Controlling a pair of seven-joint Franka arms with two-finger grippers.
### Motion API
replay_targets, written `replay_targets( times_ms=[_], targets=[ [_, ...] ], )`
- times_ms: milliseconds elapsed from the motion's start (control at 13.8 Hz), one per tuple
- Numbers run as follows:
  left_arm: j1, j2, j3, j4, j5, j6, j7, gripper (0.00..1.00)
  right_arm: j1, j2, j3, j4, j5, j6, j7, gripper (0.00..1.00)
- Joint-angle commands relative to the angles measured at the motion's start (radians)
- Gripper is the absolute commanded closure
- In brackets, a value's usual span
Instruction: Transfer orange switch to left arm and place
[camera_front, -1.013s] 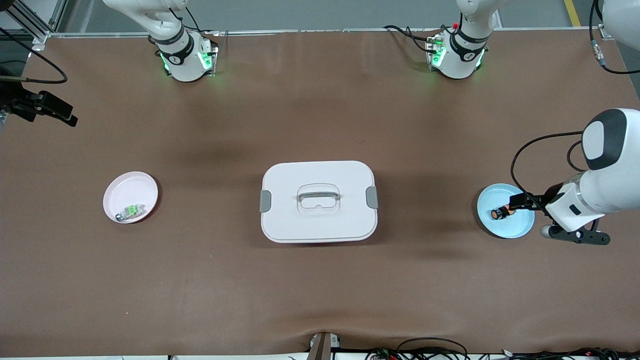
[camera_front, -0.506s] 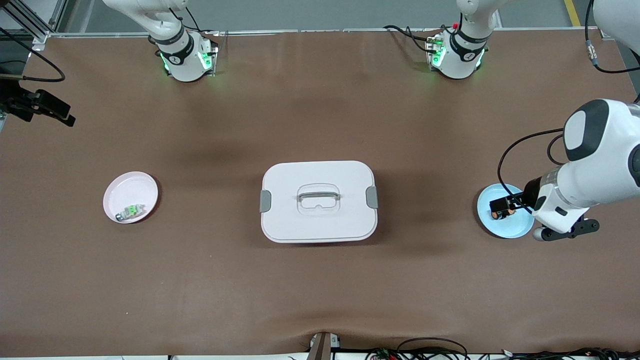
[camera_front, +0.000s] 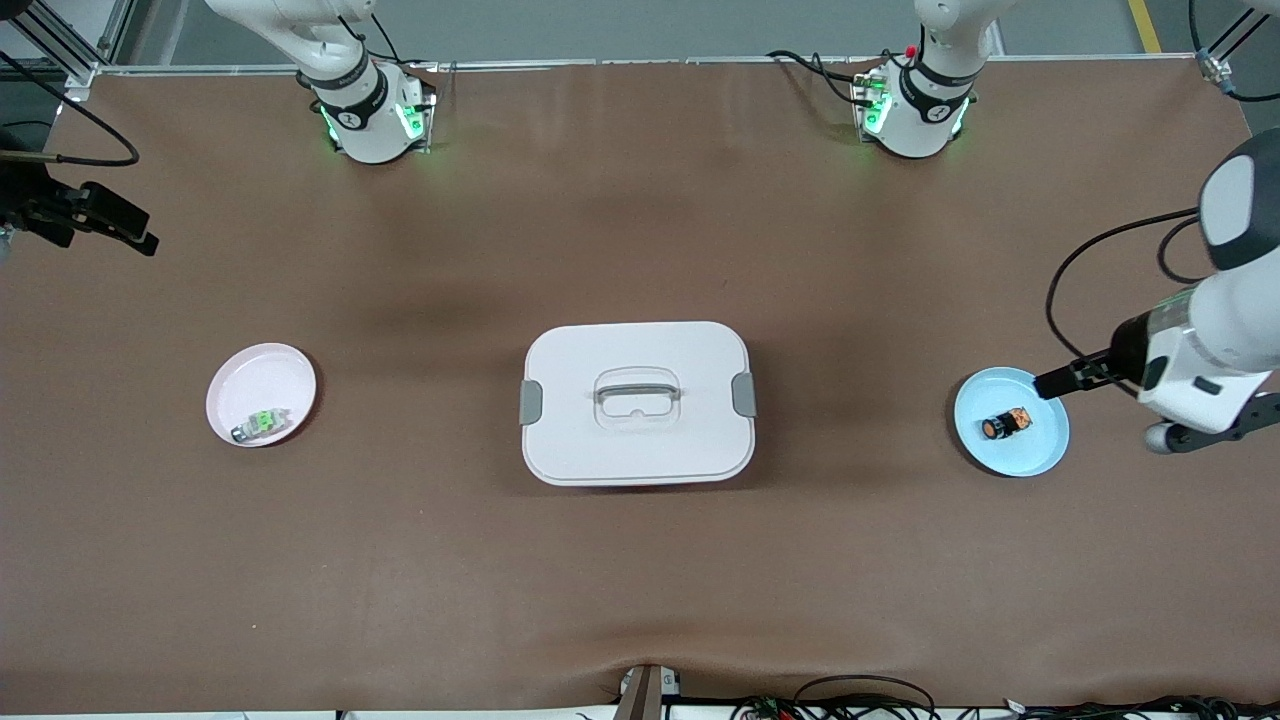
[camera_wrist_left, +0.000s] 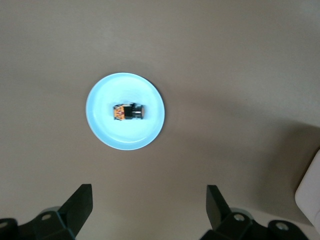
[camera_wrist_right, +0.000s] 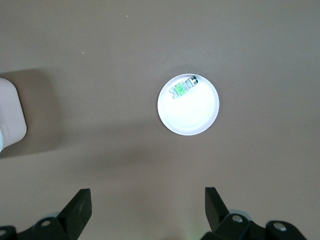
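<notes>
The orange switch (camera_front: 1005, 424) lies on its side on a light blue plate (camera_front: 1040, 455) near the left arm's end of the table. In the left wrist view the switch (camera_wrist_left: 129, 111) sits in the middle of the plate (camera_wrist_left: 102, 127). My left gripper (camera_front: 1058, 383) is open and empty, up in the air over the plate's rim; its own view shows it open (camera_wrist_left: 148, 205), apart from the switch. The white box (camera_front: 637, 402) stands mid-table. My right gripper (camera_front: 110, 225) hovers open and empty over the right arm's end of the table; its own view shows it open too (camera_wrist_right: 147, 207).
A pale pink plate (camera_front: 250, 375) with a green, clear switch (camera_front: 260, 423) lies toward the right arm's end; both show in the right wrist view, plate (camera_wrist_right: 192, 117) and switch (camera_wrist_right: 183, 87). The box's corner shows in both wrist views (camera_wrist_left: 310, 195) (camera_wrist_right: 10, 115).
My left gripper was open above the orange switch on the blue plate; it has risen and drawn back toward the table's end, empty. The switch stays on the plate.
</notes>
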Motion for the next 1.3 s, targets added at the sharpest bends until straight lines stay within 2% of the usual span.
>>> replay_targets(
  times_ms=[0, 362, 434, 579, 1013, 1230],
  targets=[
    [0.000, -0.010, -0.011, 0.035, 0.004, -0.038, 0.016, 0.00, -0.002, 0.004, 0.005, 0.042, 0.010, -0.019, -0.004, 0.00],
    [-0.023, -0.115, 0.001, 0.032, -0.015, -0.082, 0.097, 0.00, -0.004, 0.003, 0.003, 0.051, 0.010, -0.019, -0.008, 0.00],
    [-0.057, -0.140, 0.036, 0.028, -0.015, -0.088, 0.157, 0.00, -0.007, 0.003, 0.000, 0.051, 0.011, -0.018, -0.021, 0.00],
    [-0.185, -0.191, 0.170, 0.021, -0.018, -0.148, 0.240, 0.00, -0.012, 0.001, -0.003, 0.053, 0.011, -0.019, -0.067, 0.00],
    [-0.420, -0.323, 0.499, -0.043, -0.143, -0.184, 0.340, 0.00, -0.015, 0.001, -0.006, 0.053, 0.011, -0.021, -0.070, 0.00],
    [-0.479, -0.359, 0.578, -0.063, -0.191, -0.182, 0.378, 0.00, -0.015, 0.001, -0.004, 0.053, 0.011, -0.021, -0.071, 0.00]
  ],
)
